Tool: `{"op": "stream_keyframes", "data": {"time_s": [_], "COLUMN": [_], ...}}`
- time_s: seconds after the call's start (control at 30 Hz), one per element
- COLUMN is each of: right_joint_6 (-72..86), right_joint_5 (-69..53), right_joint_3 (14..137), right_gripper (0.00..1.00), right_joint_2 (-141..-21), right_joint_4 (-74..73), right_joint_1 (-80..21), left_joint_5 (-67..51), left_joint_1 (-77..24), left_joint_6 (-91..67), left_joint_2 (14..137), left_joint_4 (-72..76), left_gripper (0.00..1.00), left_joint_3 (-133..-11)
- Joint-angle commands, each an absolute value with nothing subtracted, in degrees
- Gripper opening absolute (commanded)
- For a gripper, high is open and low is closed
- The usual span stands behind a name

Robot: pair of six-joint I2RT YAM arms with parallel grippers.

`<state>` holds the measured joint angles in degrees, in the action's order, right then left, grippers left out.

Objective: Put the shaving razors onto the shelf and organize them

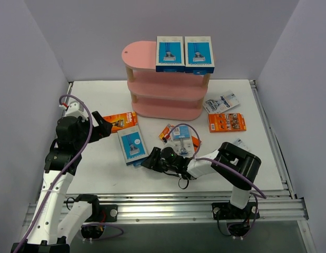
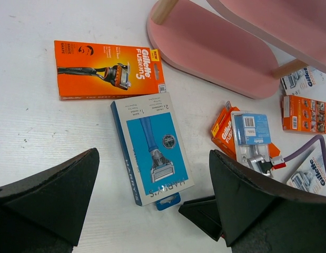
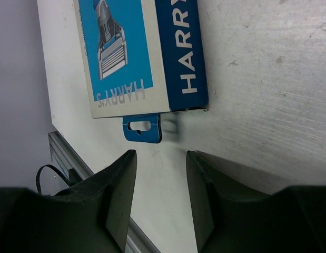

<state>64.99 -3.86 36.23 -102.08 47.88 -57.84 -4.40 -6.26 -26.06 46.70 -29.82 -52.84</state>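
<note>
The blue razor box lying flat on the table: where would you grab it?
Probably across its two long side walls, coming from above. The blue box lies flat on the table, so only those upright walls offer opposing faces, and it is narrowest that way. The hang tab looks flimsy.

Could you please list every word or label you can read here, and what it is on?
"Gillette FUSION5", "NEW": orange pack.
"HARRY'S": blue box, front and side.
"Gillette": blister pack at the right edge.
Other print: too small to read.
</note>
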Motion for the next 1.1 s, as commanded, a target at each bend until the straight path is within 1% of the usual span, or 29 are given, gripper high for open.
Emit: {"op": "stream_keyframes", "data": {"time_s": [0.0,0.43,1.07], "right_joint_6": [66.2,67.2,68.1], "right_joint_5": [-2.9,-3.0,-3.3], "right_joint_3": [37.8,39.0,40.2], "right_gripper": [0.38,0.36,0.27], "right_joint_2": [-103.4,-106.3,-108.4], "right_joint_4": [51.8,53.6,55.3], "right_joint_1": [-58.3,-58.2,-58.1], "left_joint_5": [-5.5,-5.4,-5.7], "left_joint_1": [-5.9,-5.8,-5.9], "left_joint_6": [-25.1,-25.3,-25.2], "left_joint_2": [46.0,45.5,45.2], "left_joint_4": [-28.5,-28.7,-28.5], "left_gripper": [0.94,0.94,0.94], "left_joint_3": [-53.0,-53.0,-52.8]}}
